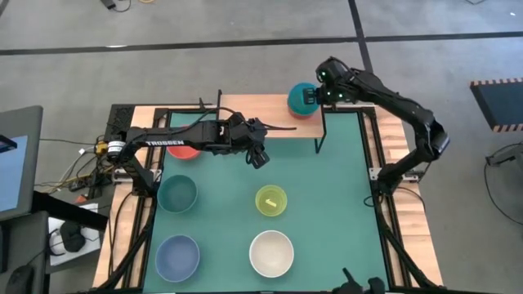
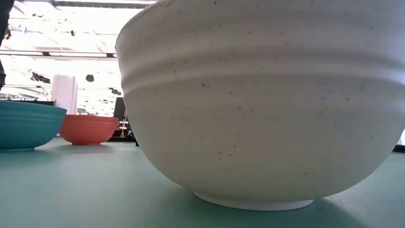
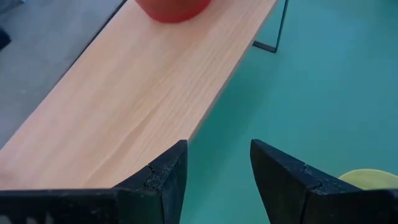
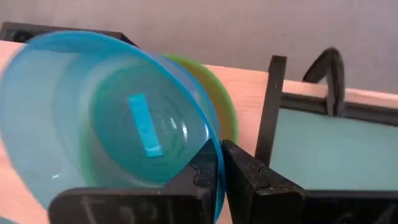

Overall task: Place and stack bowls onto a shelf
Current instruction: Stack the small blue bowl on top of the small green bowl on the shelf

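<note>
The shelf [image 1: 237, 110] stands at the mat's far edge. My right gripper [image 1: 315, 96] is over its right end, shut on a bright blue bowl [image 4: 112, 118]. A green bowl [image 4: 222, 93] shows just behind the blue one. A red bowl [image 3: 174, 7] sits on the shelf top at that end. My left gripper [image 1: 260, 155] is open and empty, over the shelf's near edge [image 3: 205, 112] around its middle. On the mat stand a red bowl [image 1: 186, 150], a dark teal bowl [image 1: 177, 194], a yellow-green bowl [image 1: 271, 200], a pale blue bowl [image 1: 177, 257] and a white bowl [image 1: 271, 253]. My right gripper pinches the bright blue bowl's rim [image 4: 213, 152], one finger inside the bowl and one outside. The bowl is tipped, its opening turned toward the wrist, and lies against the green bowl over the shelf top. Whether it rests on anything, I cannot tell.
The shelf's black legs [image 1: 320, 135] stand on the green mat [image 1: 343, 204]. In the low view the white bowl [image 2: 266, 101] fills the front, with the teal bowl [image 2: 25, 125] and red bowl [image 2: 88, 128] behind. The mat's right half is bare.
</note>
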Robot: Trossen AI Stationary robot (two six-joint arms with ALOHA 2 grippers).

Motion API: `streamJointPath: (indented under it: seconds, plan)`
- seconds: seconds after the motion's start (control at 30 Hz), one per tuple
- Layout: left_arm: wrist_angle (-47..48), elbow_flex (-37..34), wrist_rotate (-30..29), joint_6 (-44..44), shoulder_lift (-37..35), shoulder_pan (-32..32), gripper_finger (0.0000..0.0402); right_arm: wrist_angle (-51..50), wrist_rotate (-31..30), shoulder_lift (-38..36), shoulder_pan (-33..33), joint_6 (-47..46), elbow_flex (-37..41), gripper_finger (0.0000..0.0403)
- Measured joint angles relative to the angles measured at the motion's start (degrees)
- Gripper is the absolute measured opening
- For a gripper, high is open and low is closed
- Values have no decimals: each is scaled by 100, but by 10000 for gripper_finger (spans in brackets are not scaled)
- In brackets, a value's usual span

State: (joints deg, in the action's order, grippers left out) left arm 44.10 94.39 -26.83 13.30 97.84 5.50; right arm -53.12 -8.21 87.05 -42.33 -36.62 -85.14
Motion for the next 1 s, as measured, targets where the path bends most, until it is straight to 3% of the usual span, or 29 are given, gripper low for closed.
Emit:
streamJointPath:
  seconds: [0.6, 1.0]
  plan:
    - [0, 0, 3, 127, 0, 0, 161, 108, 255, -110, -179, 419, 0, 151]
    - [31, 0, 7, 223, 0, -75, 161, -268, 91, 101, -50, 496, 2, 125]
